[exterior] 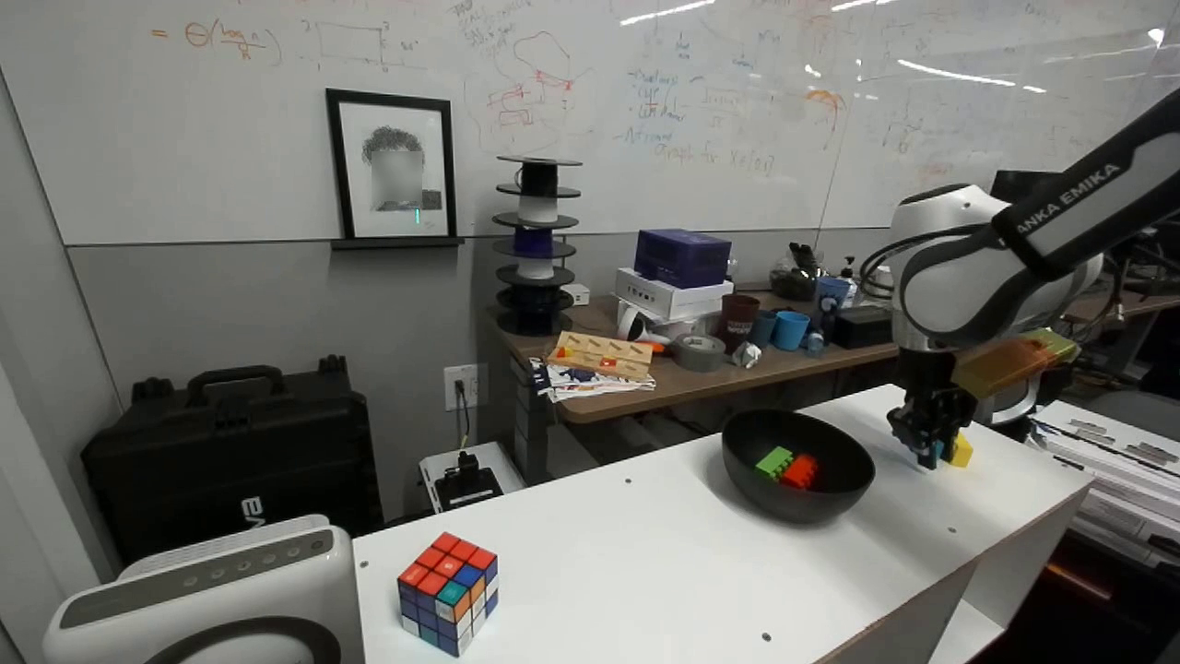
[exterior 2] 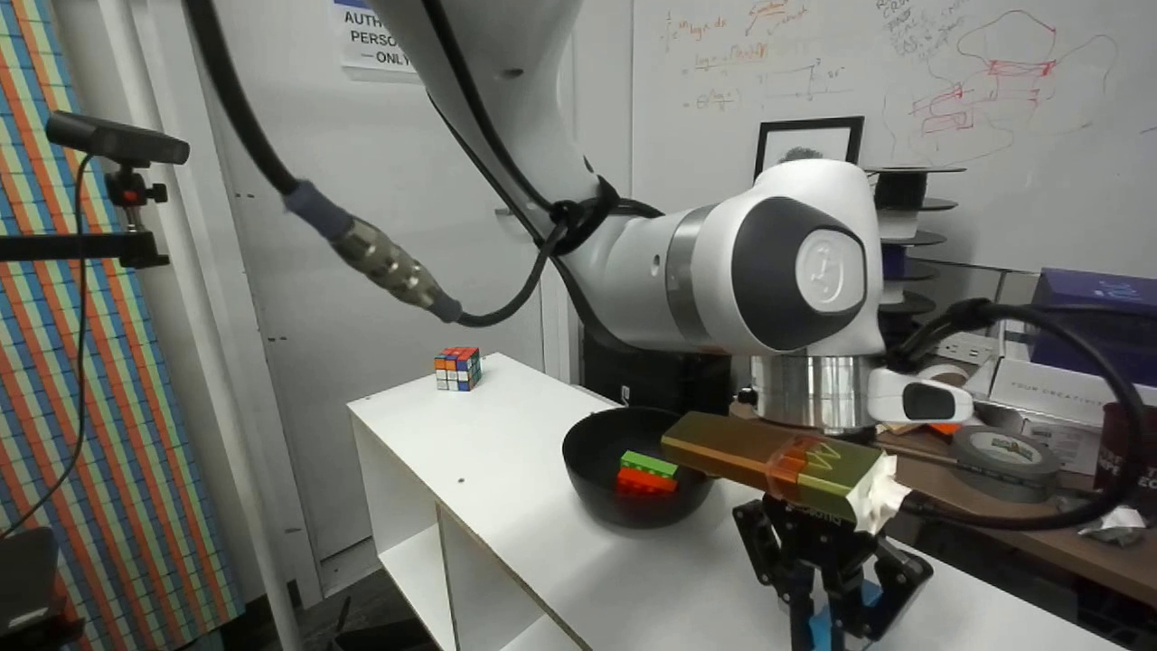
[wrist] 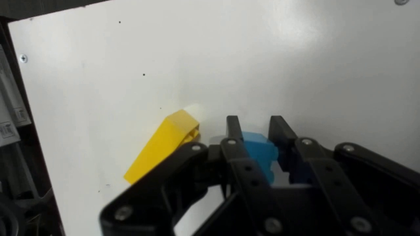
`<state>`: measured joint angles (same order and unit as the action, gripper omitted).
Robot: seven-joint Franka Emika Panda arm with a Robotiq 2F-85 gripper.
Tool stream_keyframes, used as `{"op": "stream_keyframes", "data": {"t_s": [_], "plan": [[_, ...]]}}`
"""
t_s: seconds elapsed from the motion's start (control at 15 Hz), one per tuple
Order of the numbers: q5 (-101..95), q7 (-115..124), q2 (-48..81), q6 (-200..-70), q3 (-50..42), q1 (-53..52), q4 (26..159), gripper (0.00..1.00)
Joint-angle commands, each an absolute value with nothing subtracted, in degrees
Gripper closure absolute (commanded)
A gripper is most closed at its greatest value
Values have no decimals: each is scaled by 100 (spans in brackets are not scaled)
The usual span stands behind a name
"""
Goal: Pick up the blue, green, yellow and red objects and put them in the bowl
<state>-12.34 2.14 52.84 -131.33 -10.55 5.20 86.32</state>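
Task was about half done: two in, two out

Done: green block [exterior: 774,462] and red block [exterior: 799,471] lay in the bowl [exterior: 804,510], close together; in an exterior view green sat between nine and ten o'clock of red. Touching or not, couldn't tell.

Left: blue block [wrist: 259,149] and yellow block [wrist: 157,149], both outside the bowl, around its three o'clock in that same exterior view. Gripper [wrist: 255,126] looked clamped on blue: in the wrist view blue met both fingers [wrist: 233,127], at nine and three o'clock. Couldn't tell how firm, or whether blue was clear of the tabletop [wrist: 92,108]. Yellow lay at blue's nine o'clock, ungripped, gap to the nearer fingertip. Probable step: picking blue; carry and release remained, then all of yellow.

Counts: one each of green, red, blue, yellow; four blocks total. One bowl. One gripper. One puzzle cube [exterior: 449,595], about eight o'clock of the bowl, not a task item.
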Motion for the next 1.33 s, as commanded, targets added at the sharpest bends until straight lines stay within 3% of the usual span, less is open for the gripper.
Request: {"op": "stream_keyframes", "data": {"t_s": [0.0, 0.47, 0.8, 1.27], "plan": [[-1130, 616, 4203, -13865, -1068, 420, 9832, 89], [122, -330, 2373, -13649, -110, 782, 11055, 90], [206, 316, 2418, -12997, -173, 413, 10775, 91], [253, 647, 2924, -13072, -122, 227, 10512, 91]]}}
